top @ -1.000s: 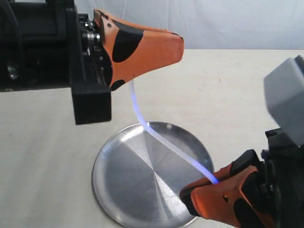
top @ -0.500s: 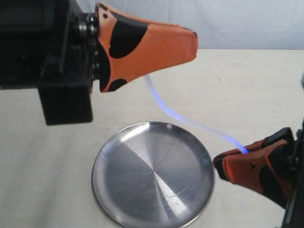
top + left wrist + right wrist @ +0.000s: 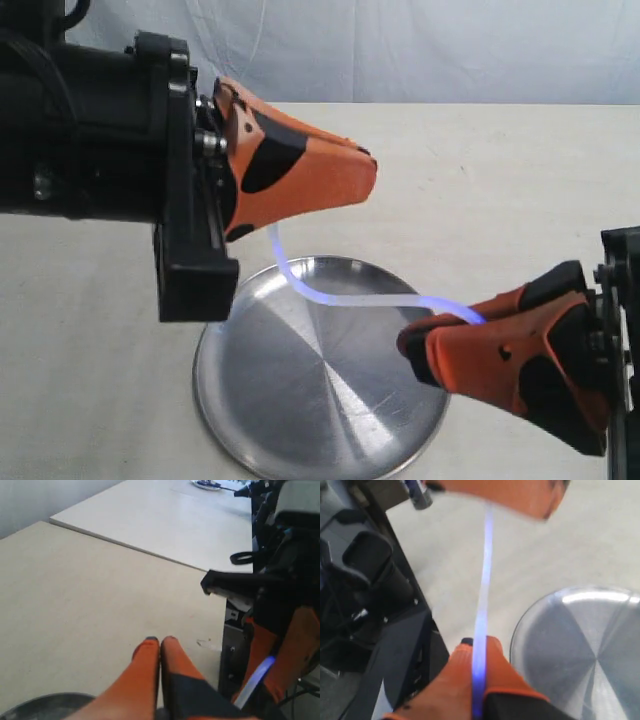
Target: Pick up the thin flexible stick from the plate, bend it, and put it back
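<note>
The thin flexible stick [image 3: 330, 297] hangs curved in an S shape above the round silver plate [image 3: 290, 400], glowing bluish near both ends. My left gripper [image 3: 365, 165], orange-fingered, is shut on the stick's upper end, which leaves its underside. My right gripper [image 3: 405, 350] is shut on the other end, high above the table and in front of the plate's right rim. In the right wrist view the stick [image 3: 484, 580] runs straight out between the shut fingers [image 3: 497, 660] toward the left gripper's tip, with the plate [image 3: 580, 640] beside it. In the left wrist view my left gripper [image 3: 160, 641] shows its fingers pressed together, and the stick [image 3: 255, 677] glows beside them.
The beige tabletop [image 3: 500, 200] surrounds the plate, with a white cloth backdrop [image 3: 420, 50] behind it. The black left arm body [image 3: 90, 140] fills the upper left. A table seam [image 3: 130, 547] and the right arm's dark hardware [image 3: 270, 590] show in the left wrist view.
The two grippers have come closer together over the last half second. The stick has gone from a long shallow sweep to a tighter S-bend, and the right gripper has moved left in front of the plate's rim.
</note>
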`<move>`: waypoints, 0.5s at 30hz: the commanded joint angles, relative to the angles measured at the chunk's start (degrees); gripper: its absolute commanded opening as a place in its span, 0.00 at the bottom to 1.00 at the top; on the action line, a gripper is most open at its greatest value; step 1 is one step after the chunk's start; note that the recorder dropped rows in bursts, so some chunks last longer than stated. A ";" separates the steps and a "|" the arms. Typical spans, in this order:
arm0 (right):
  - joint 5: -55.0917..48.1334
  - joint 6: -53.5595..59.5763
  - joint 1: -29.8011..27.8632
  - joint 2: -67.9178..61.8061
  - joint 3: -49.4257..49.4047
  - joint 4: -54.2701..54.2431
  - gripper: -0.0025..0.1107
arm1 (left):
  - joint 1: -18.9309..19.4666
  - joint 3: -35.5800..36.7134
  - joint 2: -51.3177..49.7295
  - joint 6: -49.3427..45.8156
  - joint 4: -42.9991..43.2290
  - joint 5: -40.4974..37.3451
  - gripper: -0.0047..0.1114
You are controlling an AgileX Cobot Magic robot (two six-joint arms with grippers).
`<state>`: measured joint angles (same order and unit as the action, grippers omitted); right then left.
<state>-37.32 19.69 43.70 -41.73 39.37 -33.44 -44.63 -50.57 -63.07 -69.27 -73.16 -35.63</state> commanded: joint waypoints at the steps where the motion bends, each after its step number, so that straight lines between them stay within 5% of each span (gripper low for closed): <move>1: 9.46 -5.17 -0.28 1.63 0.35 2.89 0.01 | -1.24 1.91 -0.53 5.32 5.34 -4.90 0.04; 7: 0.85 -17.51 -0.28 -3.87 0.35 16.98 0.01 | -1.24 1.95 0.40 -7.30 -14.38 -10.30 0.04; 15: -3.29 -16.66 -0.28 -6.94 0.35 20.68 0.01 | -1.24 1.81 1.06 -9.23 -14.33 -2.21 0.07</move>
<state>-40.06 3.21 43.67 -48.15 39.37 -14.86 -45.33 -48.74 -62.39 -78.44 -86.45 -38.69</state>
